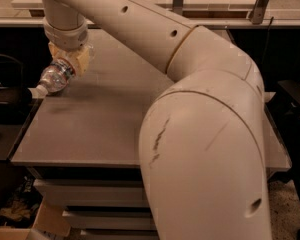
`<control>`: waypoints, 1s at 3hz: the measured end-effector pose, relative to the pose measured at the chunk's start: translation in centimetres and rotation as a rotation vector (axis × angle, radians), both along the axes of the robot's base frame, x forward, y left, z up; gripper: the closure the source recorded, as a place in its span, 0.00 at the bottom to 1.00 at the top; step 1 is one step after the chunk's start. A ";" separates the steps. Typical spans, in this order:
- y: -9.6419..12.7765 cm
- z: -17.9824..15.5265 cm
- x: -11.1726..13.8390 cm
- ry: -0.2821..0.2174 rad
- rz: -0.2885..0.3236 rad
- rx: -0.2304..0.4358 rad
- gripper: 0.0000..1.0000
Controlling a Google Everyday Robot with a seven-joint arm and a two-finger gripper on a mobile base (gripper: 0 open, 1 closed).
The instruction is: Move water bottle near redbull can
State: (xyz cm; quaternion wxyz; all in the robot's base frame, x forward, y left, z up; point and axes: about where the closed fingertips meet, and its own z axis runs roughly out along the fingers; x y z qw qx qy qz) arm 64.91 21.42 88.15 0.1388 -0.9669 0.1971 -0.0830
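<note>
The water bottle (54, 77) is a clear plastic bottle with a white cap and a dark label band. It lies tilted, cap pointing down-left, at the left edge of the grey table (100, 119). My gripper (70, 62) is opening at the bottle's upper end, near the table's back left. The cap is at or just past the table's left edge. The redbull can is out of view, hidden behind my arm or outside the picture.
My large cream arm (205, 134) fills the right half of the view and hides the table's right side. Dark furniture (5, 84) stands left of the table. Drawers (90, 204) sit under the tabletop. A cardboard box (35, 224) lies on the floor.
</note>
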 end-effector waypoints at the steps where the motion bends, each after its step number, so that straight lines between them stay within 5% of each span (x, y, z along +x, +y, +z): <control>1: 0.1 -0.5 0.4 -0.001 0.006 -0.011 0.12; 2: -0.3 -1.6 1.3 0.023 0.009 -0.026 0.00; 3: -0.5 -1.3 1.3 0.034 0.012 -0.012 0.00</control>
